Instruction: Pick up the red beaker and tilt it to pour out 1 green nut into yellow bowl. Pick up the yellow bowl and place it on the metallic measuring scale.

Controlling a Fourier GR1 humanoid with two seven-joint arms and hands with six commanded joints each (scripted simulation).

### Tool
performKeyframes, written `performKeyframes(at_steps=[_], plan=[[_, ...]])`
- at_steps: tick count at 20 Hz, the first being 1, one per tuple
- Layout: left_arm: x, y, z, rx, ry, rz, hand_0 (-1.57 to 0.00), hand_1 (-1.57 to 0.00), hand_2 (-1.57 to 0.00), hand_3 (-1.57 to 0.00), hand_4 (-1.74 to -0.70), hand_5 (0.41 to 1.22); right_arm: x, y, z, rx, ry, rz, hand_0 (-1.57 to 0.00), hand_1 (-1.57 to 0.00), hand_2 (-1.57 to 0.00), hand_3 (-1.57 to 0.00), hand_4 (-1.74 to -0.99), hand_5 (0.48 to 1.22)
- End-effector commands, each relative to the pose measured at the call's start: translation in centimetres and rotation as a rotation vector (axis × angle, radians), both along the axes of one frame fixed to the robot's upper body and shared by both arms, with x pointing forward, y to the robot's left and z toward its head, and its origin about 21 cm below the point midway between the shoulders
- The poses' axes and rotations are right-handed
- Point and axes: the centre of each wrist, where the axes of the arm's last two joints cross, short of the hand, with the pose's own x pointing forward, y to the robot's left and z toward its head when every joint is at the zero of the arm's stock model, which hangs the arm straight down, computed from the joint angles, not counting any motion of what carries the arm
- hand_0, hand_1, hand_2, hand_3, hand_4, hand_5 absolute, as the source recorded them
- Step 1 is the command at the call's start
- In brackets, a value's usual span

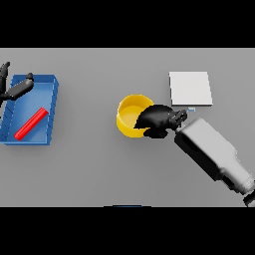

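yellow bowl — under right hand fingers

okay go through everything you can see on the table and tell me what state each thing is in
yellow bowl: upright on the table, right rim gripped; no nut visible inside.
right hand: curled round the bowl's rim.
red beaker: lying on its side in the blue tray.
blue tray: flat on the table, holding the beaker.
metallic scale: bare, nothing on it.
left hand: over the tray's far left corner, holding nothing.
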Motion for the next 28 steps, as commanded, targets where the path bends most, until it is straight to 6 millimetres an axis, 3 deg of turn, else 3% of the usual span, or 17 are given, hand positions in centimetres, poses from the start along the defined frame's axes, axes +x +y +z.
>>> performKeyframes(at_steps=[1,4,9,13,17,25,28], plan=[[0.0,0.1,0.0,0.001,0.001,0.009,0.00,0.00,0.00,0.00,-0.80,0.724,0.1,-0.4,0.8,0.016,-0.002,0.006,-1.53,-1.53,-1.49,-1.19,-1.729,1.212],[0.2,-0.1,0.5,0.009,-0.006,0.005,0.00,0.00,0.00,0.00,-0.80,0.721,0.4,-0.9,3.5,0.006,-0.050,-0.006,-1.55,-1.55,-1.51,-1.38,-1.731,1.216],[0.1,0.0,0.2,-0.005,0.006,0.006,0.00,0.00,0.00,0.00,-0.80,0.723,0.2,-1.9,7.2,-0.005,-0.116,-0.063,-1.56,-1.56,-1.55,-1.29,-1.723,1.219],[0.2,0.1,0.6,0.008,-0.004,0.002,0.00,0.00,0.00,0.00,-0.80,0.723,-0.2,-2.8,7.8,-0.006,-0.123,-0.068,-1.57,-1.57,-1.56,-1.24,-1.719,1.220],[-0.1,0.3,1.0,0.010,-0.013,-0.002,0.00,0.00,0.00,0.00,-0.81,0.741,1.5,-4.6,9.7,-0.018,-0.209,-0.126,-1.57,-1.57,-1.57,-1.33,-1.720,1.221],[-0.7,-0.5,1.4,0.015,0.009,0.027,0.00,0.00,0.00,0.00,-0.82,0.759,5.2,-9.8,9.4,-0.010,-0.237,-0.319,-1.57,-1.57,-1.57,-1.20,-1.720,1.221],[-0.7,-0.6,1.6,0.019,0.008,0.039,0.00,0.00,0.00,0.00,-0.83,0.773,6.2,-11.1,8.1,-0.016,-0.230,-0.379,-1.57,-1.57,-1.57,-1.17,-1.720,1.221]])
